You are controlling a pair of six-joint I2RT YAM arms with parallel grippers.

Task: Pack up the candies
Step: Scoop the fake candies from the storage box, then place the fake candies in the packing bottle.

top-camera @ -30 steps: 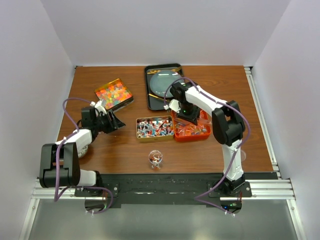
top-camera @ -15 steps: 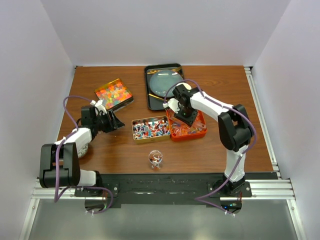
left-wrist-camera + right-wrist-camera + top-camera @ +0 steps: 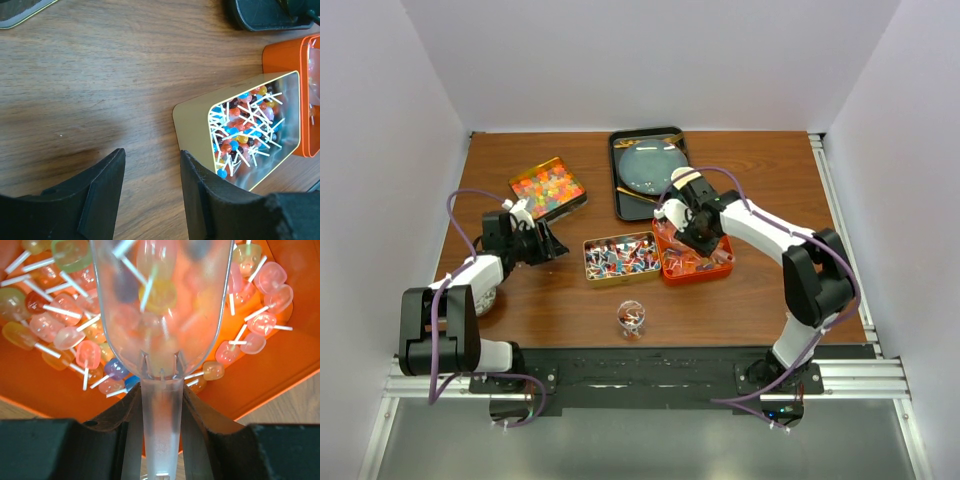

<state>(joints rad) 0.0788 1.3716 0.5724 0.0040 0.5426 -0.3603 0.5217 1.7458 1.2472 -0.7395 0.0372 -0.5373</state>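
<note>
Your right gripper (image 3: pixel 161 405) clamps a clear scoop (image 3: pixel 160 310) over the orange tray (image 3: pixel 272 367)
Candies (image 3: pixel 70 336) on white sticks fill that tray and show through the scoop; more fill the gold tin (image 3: pixel 192 112) just beside it. Your left gripper (image 3: pixel 150 172) hangs with jaws apart, holding nothing, above the table (image 3: pixel 100 60) near the tin

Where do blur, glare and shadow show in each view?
Right wrist: the clear scoop held in the right fingers sits close and soft, smearing the lollipops behind it. Left wrist: the gold tin's inner wall mirrors its lollipops; a soft shadow lies on the table by the left fingers. Top external: even light, a pale sheen on the black tray.
</note>
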